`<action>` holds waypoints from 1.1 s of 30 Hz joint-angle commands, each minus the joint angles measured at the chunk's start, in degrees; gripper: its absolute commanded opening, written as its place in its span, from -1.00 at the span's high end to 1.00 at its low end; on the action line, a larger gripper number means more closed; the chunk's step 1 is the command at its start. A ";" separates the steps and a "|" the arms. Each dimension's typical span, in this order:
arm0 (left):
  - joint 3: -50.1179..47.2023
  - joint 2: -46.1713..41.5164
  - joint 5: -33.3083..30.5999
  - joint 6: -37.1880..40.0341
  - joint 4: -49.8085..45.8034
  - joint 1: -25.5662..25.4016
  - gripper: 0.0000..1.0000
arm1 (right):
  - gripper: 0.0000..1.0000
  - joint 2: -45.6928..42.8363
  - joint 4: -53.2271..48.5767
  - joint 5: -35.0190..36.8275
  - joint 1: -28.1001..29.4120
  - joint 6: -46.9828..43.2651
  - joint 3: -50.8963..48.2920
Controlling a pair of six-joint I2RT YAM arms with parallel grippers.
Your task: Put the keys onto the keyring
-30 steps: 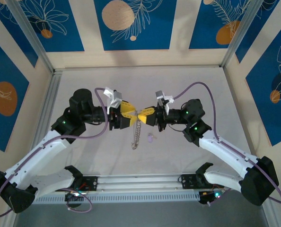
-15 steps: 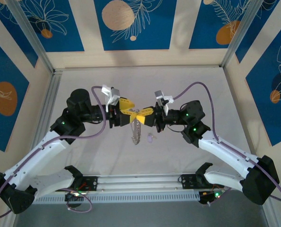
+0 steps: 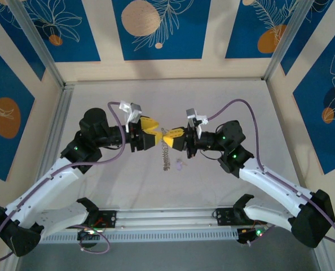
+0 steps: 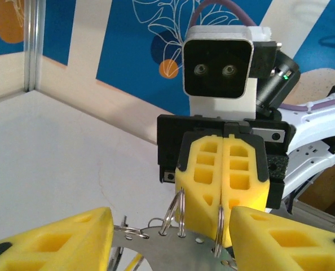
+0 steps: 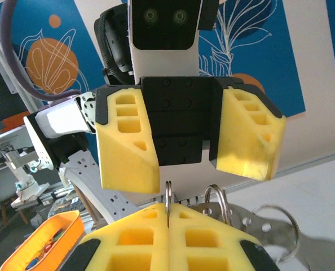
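Observation:
My right gripper (image 3: 169,136) is shut on one split ring (image 5: 168,195) of the keyring, a flat silvery plate (image 4: 179,248) with holes that carries several rings. Its chain (image 3: 166,156) hangs down above the table. Facing it, my left gripper (image 3: 158,133) is open, a yellow finger (image 4: 49,240) on each side of the plate. In the right wrist view the shut right gripper (image 5: 168,217) sits below the left arm's spread fingers (image 5: 128,144). In the left wrist view the plate lies across the open left gripper (image 4: 173,240). One pale lilac key (image 3: 180,165) lies on the table under the right gripper.
The white table (image 3: 167,101) is walled by blue patterned panels, with a metal rail (image 3: 167,217) along the near edge by the arm bases. An orange bin (image 5: 43,243) sits off to the side in the right wrist view. Purple cables (image 3: 238,104) arc over both arms.
My left gripper's jaws have spread wider around the plate. The hanging chain has shifted slightly right and up. The right gripper keeps its grip.

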 commanded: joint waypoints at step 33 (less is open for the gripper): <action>29.30 13.13 8.75 -5.91 -12.98 3.58 0.17 | 1.00 15.56 -30.13 -19.04 -7.33 -1.71 35.44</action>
